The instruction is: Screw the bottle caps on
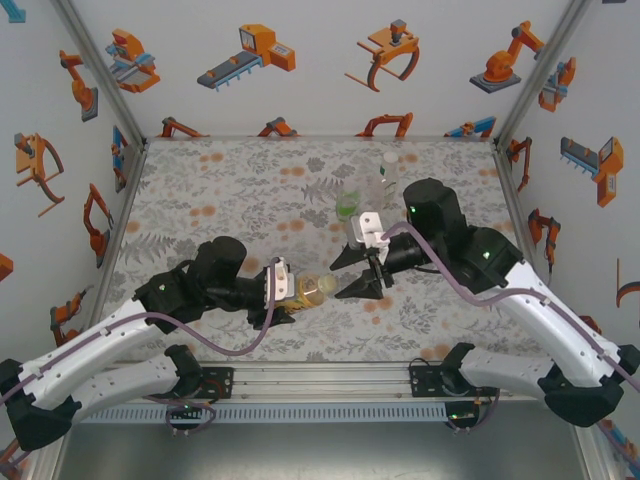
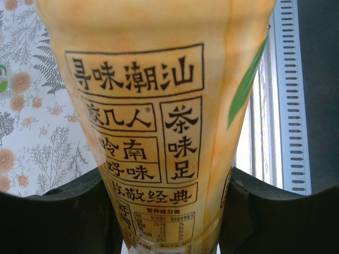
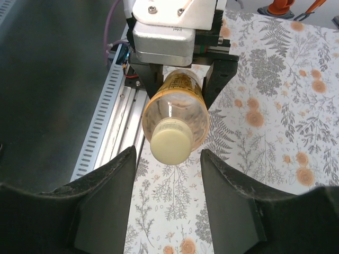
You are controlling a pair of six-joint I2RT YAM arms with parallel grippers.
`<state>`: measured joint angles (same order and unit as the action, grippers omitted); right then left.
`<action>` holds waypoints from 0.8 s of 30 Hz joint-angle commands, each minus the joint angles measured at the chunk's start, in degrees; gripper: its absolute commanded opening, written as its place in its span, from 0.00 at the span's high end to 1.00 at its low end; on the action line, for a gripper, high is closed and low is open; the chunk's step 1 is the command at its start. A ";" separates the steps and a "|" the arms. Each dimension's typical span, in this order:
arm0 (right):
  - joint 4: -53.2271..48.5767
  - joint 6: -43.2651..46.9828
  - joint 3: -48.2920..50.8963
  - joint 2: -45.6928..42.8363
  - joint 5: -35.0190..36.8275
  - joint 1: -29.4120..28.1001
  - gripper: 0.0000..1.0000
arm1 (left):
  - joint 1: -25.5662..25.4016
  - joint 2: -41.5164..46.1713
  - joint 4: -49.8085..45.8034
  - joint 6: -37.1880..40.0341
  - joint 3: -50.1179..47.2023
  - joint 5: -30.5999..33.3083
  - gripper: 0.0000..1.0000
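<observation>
The amber bottle (image 1: pixel 300 293) with a yellow label is held tilted above the table, and my left gripper (image 1: pixel 285 297) is shut on its body. In the left wrist view the label of the bottle (image 2: pixel 159 106) sits between the black fingers (image 2: pixel 58 217). A pale cap (image 3: pixel 169 144) sits on its neck, facing my right gripper (image 3: pixel 168 196). That gripper is open, its fingertips (image 3: pixel 114 180) just short of the cap on either side, touching nothing. In the top view the right gripper (image 1: pixel 358 273) is just right of the cap (image 1: pixel 325 288).
A short green bottle (image 1: pixel 347 206) and a clear bottle (image 1: pixel 386 175) stand upright at the back of the table, behind the right arm. The metal rail (image 3: pixel 114 121) of the near table edge runs below the held bottle. Flowered tabletop (image 1: pixel 220 200) lies to the left.
</observation>
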<state>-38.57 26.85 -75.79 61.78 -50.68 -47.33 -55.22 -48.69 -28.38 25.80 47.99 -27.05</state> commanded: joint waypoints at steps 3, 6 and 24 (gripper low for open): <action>-0.43 1.98 -0.42 0.27 0.92 -1.27 0.54 | -0.33 0.17 -0.51 -0.12 1.85 -1.60 1.00; -0.40 1.98 -0.74 0.58 1.49 -2.03 0.54 | -0.33 0.00 -0.51 -0.20 1.76 -1.60 1.00; -0.28 1.89 -1.80 1.33 4.51 -3.47 0.57 | -0.33 0.08 -0.55 0.03 1.32 -1.35 1.00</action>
<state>-38.79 27.94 -75.79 63.00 -46.78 -50.24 -55.27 -48.73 -28.38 25.80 47.99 -27.07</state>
